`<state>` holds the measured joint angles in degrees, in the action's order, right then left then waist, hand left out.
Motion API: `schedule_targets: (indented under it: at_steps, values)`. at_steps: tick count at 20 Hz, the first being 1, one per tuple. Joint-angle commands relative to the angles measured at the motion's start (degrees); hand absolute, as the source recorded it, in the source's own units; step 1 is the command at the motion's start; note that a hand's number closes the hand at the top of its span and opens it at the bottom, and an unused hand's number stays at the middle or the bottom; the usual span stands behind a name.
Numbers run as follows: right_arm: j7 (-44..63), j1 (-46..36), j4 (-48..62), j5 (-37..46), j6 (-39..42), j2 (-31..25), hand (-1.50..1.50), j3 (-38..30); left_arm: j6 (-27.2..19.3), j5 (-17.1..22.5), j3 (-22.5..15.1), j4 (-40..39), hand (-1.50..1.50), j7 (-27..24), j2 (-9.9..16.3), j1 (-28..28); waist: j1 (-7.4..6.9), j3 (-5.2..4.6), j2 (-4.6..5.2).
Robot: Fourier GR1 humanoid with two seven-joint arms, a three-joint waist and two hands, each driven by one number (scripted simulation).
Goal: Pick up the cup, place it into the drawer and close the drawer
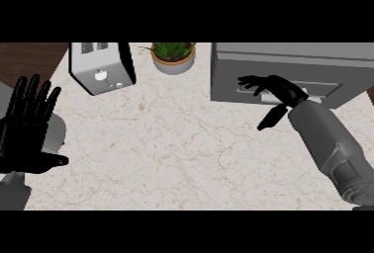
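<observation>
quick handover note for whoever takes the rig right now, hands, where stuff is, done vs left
Right hand: at the front of the grey drawer unit, fingers curled near its handle; nothing visibly held.
Left hand: open, fingers up, resting at the view's left edge.
Cup: not visible anywhere on the counter; it may be inside the drawer, which this view cannot confirm.
Drawer: appears pushed in or nearly so; whether it is fully closed cannot be told.
Also on the counter: toaster and potted plant at the back.
Left: confirm the cup is in and the drawer is fully shut.
</observation>
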<state>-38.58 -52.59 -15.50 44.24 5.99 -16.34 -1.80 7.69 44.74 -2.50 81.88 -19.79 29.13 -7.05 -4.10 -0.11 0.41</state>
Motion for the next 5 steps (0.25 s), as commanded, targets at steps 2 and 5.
schedule_targets:
  at_steps: [2, 5]
  values:
    - [4.98, -5.2, 4.1, -0.05, -1.49, -4.6, -1.5, -2.18, 0.02, -1.63, -0.89, -1.1, -1.5, -1.21, -1.48, -1.13, -0.82, 0.28, 1.93]
    - [4.62, -5.03, 4.88, -0.23, -1.96, -4.71, -1.5, -2.41, -0.26, -2.62, -1.17, -1.14, -1.5, -1.17, -1.39, -1.07, -0.63, 0.28, 1.77]
